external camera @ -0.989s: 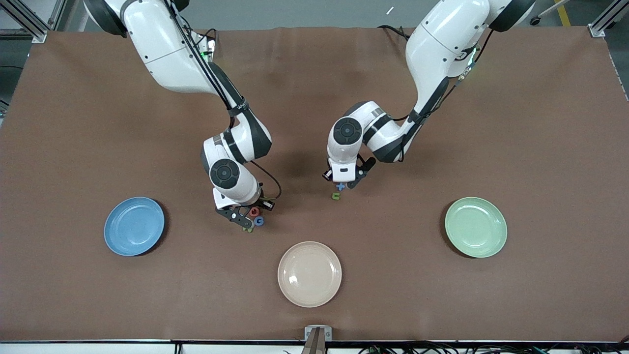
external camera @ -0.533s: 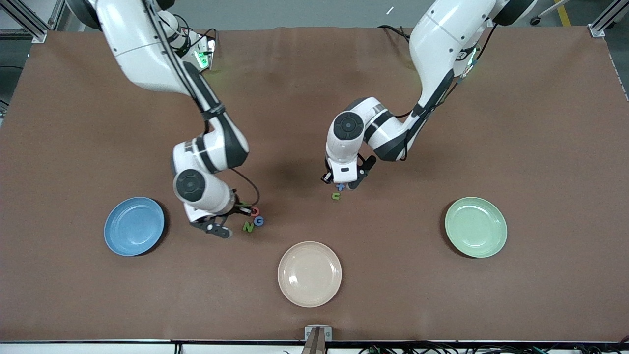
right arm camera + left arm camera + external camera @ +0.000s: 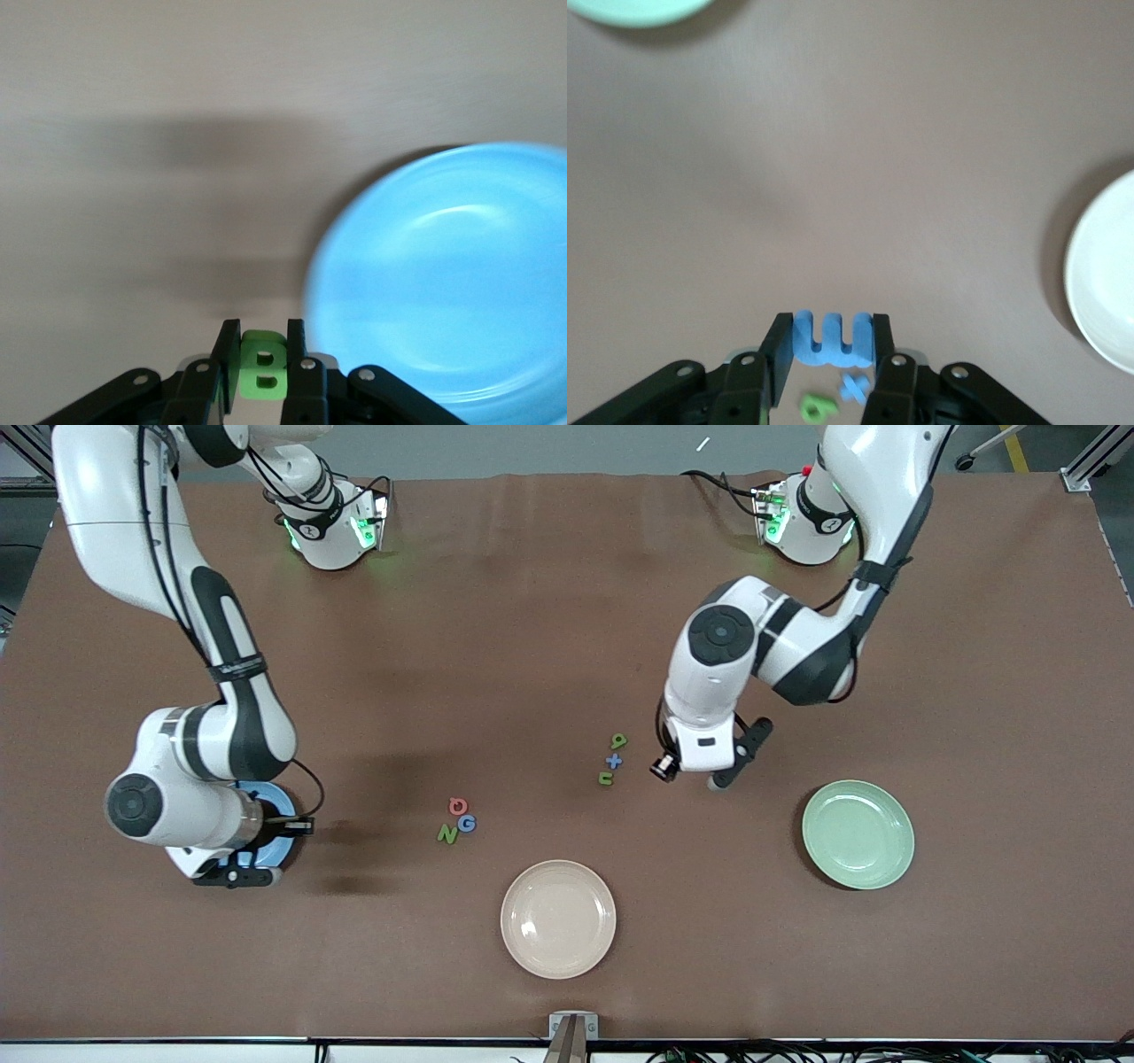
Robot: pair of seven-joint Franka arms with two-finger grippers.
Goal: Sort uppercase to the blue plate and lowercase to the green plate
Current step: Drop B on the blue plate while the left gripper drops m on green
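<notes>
My right gripper (image 3: 232,872) is over the blue plate (image 3: 276,841) and hides most of it. In the right wrist view it (image 3: 263,354) is shut on the green B (image 3: 263,372), beside the blue plate's rim (image 3: 354,266). My left gripper (image 3: 698,775) is over bare table between the lowercase letters and the green plate (image 3: 858,834). In the left wrist view it (image 3: 830,341) is shut on the blue m (image 3: 833,341). On the table lie the red D (image 3: 458,806), blue G (image 3: 467,824) and green N (image 3: 447,834), and the green q (image 3: 618,740), blue x (image 3: 613,761) and green u (image 3: 605,779).
A beige plate (image 3: 558,919) sits nearer the front camera than both letter groups, and shows in the left wrist view (image 3: 1107,274). The green plate's edge (image 3: 638,7) also shows there. Brown mat covers the table.
The right arm swung from the capital letters to over the blue plate with the green B. The left arm moved from the lowercase letters toward the green plate with the blue m, uncovering the green q.
</notes>
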